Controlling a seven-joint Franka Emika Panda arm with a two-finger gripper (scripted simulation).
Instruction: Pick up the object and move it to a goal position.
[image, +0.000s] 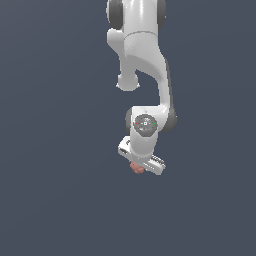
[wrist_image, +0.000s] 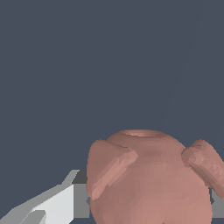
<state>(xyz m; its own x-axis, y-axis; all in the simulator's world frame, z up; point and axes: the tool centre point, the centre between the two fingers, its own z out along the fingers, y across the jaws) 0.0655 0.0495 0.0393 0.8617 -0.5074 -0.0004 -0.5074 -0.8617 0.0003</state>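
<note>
Salmon-pink lumpy object (image: 136, 168) sits directly under the white hand (image: 140, 162), between its fingers (wrist_image: 59, 205). Whether they grip it, I cannot tell.

- Salmon-pink object (wrist_image: 151, 179) fills much of the frame, lumpy, with a rounded body and a flat pale patch on its crown.
- Two stubby lobes stick out, one on each flank.
- One white-grey gripper finger (wrist_image: 52, 205) right beside one flank; contact unclear.
- Background plain dark slate-blue, featureless.
</note>
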